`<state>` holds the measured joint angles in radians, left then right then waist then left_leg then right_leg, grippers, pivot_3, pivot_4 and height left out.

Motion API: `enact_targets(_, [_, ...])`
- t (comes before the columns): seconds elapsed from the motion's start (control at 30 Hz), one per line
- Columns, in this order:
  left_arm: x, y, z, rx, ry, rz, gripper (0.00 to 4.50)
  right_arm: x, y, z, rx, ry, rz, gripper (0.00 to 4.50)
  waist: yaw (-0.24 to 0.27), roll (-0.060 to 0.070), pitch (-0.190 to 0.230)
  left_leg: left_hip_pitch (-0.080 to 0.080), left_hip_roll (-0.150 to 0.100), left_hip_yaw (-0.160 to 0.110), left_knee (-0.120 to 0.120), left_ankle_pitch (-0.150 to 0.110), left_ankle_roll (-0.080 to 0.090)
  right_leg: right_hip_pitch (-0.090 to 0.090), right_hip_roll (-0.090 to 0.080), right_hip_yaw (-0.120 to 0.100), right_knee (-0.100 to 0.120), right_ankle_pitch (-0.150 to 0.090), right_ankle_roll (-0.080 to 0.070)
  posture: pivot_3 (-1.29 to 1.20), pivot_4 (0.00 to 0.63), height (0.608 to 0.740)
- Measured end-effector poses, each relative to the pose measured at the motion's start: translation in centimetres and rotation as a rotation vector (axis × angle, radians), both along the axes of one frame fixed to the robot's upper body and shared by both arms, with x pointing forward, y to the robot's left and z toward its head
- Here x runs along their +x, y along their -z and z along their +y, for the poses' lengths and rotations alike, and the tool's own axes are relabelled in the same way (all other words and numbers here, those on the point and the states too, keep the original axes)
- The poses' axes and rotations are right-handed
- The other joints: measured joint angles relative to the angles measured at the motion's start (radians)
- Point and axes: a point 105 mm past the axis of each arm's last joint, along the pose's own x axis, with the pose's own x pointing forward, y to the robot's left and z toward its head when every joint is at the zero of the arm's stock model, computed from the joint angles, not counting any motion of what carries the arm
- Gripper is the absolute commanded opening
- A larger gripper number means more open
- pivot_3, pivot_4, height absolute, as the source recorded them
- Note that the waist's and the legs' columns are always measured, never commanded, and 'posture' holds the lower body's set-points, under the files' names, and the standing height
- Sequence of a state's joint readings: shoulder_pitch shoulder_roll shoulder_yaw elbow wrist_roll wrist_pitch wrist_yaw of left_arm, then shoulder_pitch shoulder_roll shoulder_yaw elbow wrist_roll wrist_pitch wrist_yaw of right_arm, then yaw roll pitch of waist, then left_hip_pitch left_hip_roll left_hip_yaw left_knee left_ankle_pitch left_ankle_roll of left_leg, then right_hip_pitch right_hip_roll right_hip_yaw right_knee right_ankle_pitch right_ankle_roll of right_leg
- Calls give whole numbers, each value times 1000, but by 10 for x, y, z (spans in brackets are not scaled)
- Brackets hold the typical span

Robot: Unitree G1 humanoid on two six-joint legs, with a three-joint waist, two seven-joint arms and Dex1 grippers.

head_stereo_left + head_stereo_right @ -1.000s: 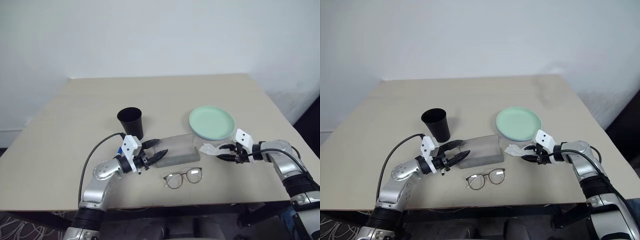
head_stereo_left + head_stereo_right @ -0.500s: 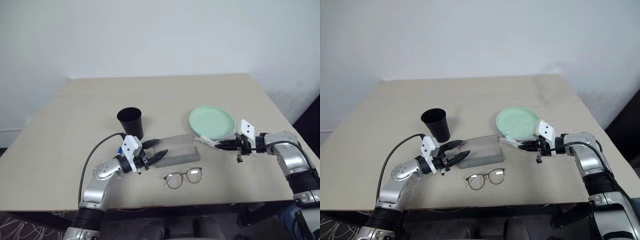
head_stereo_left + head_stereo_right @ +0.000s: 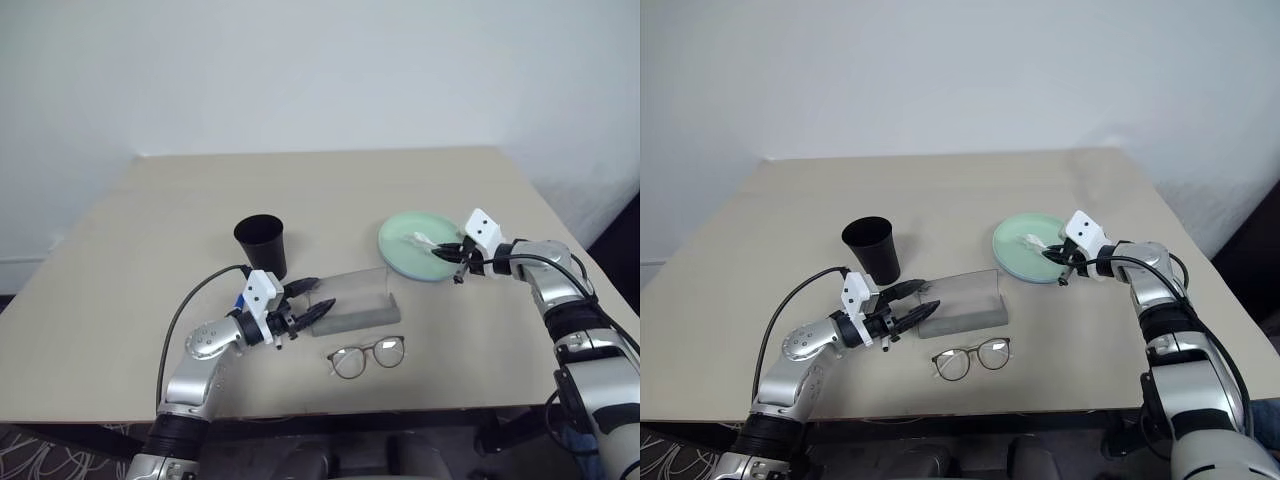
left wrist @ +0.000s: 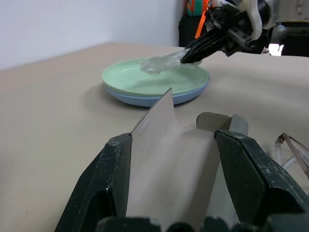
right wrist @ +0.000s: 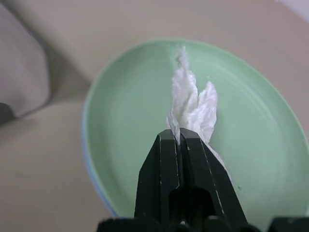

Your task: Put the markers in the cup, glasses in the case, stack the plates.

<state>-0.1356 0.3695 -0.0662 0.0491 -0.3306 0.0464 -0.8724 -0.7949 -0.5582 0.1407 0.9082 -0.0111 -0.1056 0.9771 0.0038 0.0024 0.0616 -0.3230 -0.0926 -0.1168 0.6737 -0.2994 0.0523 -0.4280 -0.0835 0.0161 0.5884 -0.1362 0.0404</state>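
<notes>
Where tissue (image 5: pixel 193 104) drapes, plates (image 5: pixel 120 125) barely hidden.

Beige surface (image 3: pixel 330 190); black cup (image 3: pixel 261 245); mint-green plate (image 3: pixel 400 245) stacked on light-blue plate (image 4: pixel 140 100); grey case (image 3: pixel 355 305) with translucent lid; dark-framed glasses (image 3: pixel 366 355) with clear lenses; white tissue (image 5: pixel 193 104); black-fingered left pincer (image 3: pixel 310 300) and right pincer (image 3: pixel 447 252), white housings.

**Left wide, right pinched**

Left gripper (image 3: pixel 306 300) held level, pointing forward and right, fingers (image 4: pixel 113 181) spread wide astride the case (image 3: pixel 358 298). Right gripper (image 3: pixel 441 249) angled downward and leftward, fingers (image 5: pixel 166 181) pressed together on a crumpled tissue (image 5: pixel 192 106), arm extended forward.
</notes>
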Motion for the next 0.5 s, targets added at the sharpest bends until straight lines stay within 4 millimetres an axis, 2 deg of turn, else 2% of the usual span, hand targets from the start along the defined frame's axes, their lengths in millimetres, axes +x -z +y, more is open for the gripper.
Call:
enact_targets(0.3, [-1, 2, 2, 6, -7, 5, 2841, 3, 8, -3, 0, 22, 11, 3584, -1, 0, 0, 0, 0, 0, 0, 0, 0, 0, 0, 0, 0, 0, 0, 0, 0, 740])
enact_targets(0.5, [-1, 1, 3, 10, -6, 5, 2841, 3, -11, 0, 55, -10, -82, 3584, -2, 1, 0, 0, 0, 0, 0, 0, 0, 0, 1, 0, 1, 0, -1, 0, 0, 740])
